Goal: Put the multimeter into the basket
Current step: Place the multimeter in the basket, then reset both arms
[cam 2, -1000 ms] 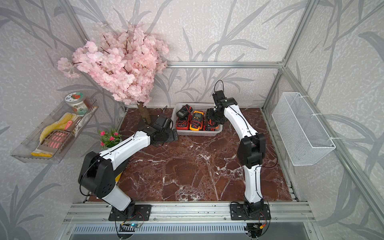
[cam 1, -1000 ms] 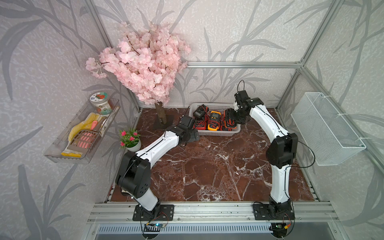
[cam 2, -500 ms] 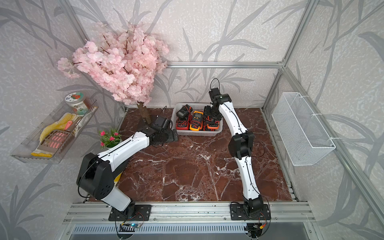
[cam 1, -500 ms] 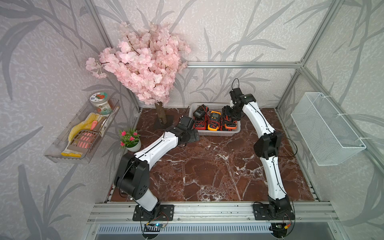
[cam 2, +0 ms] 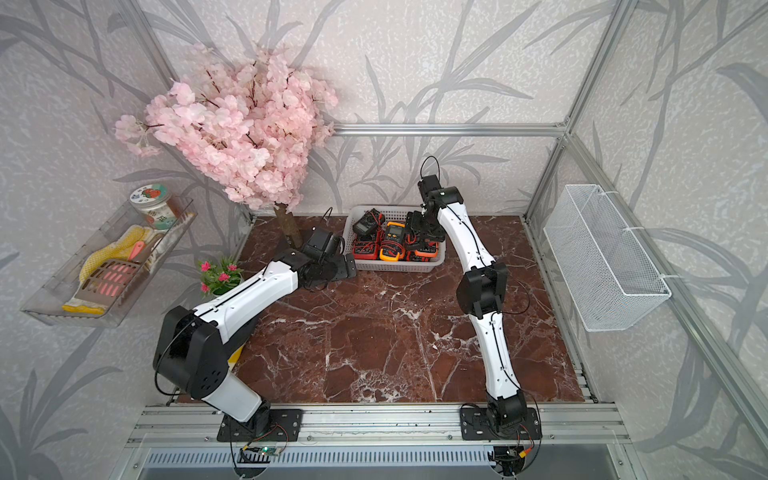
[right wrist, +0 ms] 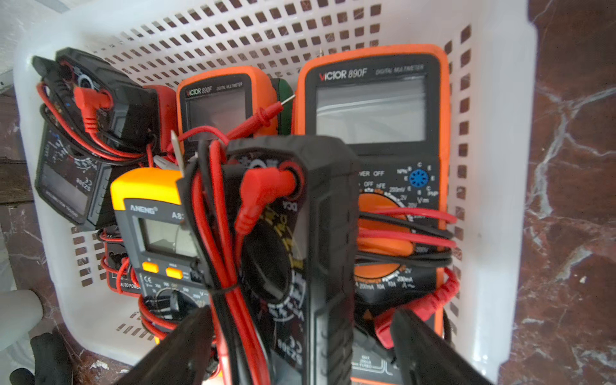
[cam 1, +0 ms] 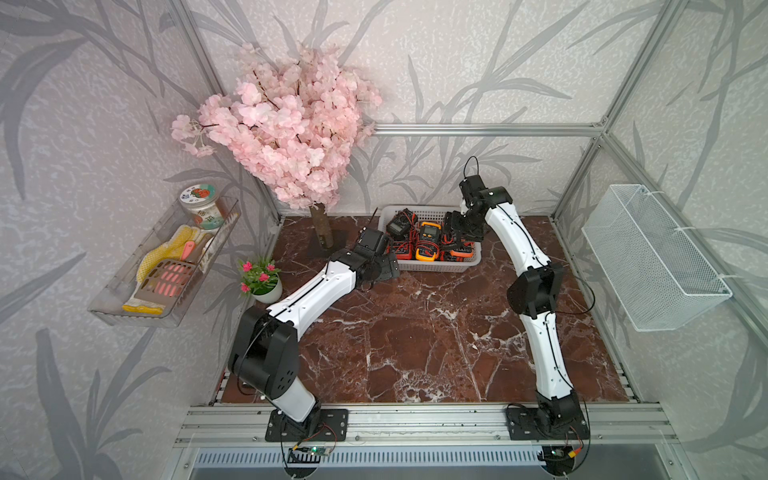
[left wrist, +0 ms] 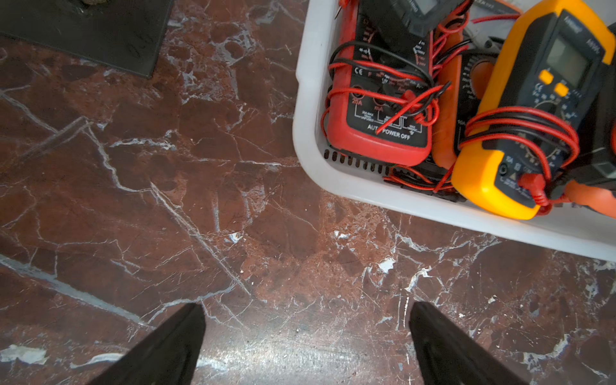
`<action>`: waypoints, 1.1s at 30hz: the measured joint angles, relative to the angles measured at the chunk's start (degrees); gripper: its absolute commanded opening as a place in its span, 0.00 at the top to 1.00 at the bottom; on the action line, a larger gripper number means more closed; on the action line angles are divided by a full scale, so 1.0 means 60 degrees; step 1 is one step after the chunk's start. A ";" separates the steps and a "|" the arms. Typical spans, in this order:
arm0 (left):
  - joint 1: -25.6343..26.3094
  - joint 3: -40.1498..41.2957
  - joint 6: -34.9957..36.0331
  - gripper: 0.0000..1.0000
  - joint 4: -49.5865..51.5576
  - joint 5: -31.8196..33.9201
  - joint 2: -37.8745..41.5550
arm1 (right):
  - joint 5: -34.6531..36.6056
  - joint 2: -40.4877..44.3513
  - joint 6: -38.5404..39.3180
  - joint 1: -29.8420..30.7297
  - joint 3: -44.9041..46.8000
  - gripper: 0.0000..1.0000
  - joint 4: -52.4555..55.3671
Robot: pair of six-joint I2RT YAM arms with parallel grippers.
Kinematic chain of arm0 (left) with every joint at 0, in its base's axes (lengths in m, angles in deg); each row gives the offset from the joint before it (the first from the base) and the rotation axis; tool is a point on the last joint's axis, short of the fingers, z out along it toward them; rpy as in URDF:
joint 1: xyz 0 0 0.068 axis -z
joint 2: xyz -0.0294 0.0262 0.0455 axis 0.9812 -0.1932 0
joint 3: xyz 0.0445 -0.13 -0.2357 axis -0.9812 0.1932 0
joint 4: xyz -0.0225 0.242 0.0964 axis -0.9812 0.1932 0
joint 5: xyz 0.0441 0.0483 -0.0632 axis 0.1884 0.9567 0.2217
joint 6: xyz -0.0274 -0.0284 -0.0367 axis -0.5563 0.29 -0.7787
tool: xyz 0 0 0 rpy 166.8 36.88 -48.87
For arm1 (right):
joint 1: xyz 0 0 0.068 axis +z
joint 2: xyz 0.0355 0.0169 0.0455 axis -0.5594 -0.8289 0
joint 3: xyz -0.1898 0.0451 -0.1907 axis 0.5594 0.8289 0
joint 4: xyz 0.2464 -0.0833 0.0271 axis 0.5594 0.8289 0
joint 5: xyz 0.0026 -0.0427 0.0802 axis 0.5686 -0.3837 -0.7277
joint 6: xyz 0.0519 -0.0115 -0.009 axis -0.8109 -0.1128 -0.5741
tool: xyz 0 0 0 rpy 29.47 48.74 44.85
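We are seeing the right claw (right wrist: 301,311) spread around the black multimeter (right wrist: 293,233), with a gap showing at one finger. The multimeter is lying inside the white basket (right wrist: 493,166), over the other meters (right wrist: 371,110). The left claw (left wrist: 306,306) is hanging spread above the tabletop (left wrist: 166,200), just beside the basket.

- Grey walls (cam 1: 457,62) with a darker leaf pattern stand behind the jaws and on both sides of them.
- Aluminium frame bars (cam 1: 478,129) run along the corners.
- The bench (cam 1: 415,332) is red-brown marble with white veins.
- A pink blossom tree (cam 1: 291,124) stands behind the left jaws on a black plate (left wrist: 83,30).
- A potted plant (cam 1: 262,278) sits near, left of them.
- A clear shelf (cam 1: 124,307), well left, holds a jar (cam 1: 201,205).
- A wire bin (cam 1: 656,257) hangs well right of the right jaws.
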 measured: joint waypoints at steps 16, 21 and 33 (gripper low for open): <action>-0.0226 -0.0517 0.1049 0.00 -0.0135 0.2098 0.0845 | 0.0055 0.3140 0.0219 -0.0499 0.2204 0.01 -0.0470; -0.0277 -0.0109 0.1698 0.00 -0.1013 0.3220 0.1705 | -0.0186 0.6237 0.0259 -0.0936 0.6790 0.01 -0.3111; -0.0379 0.4109 0.3107 0.00 -0.5067 0.6040 0.3734 | 0.1235 1.0823 0.0441 -0.2004 1.5252 0.01 -0.9085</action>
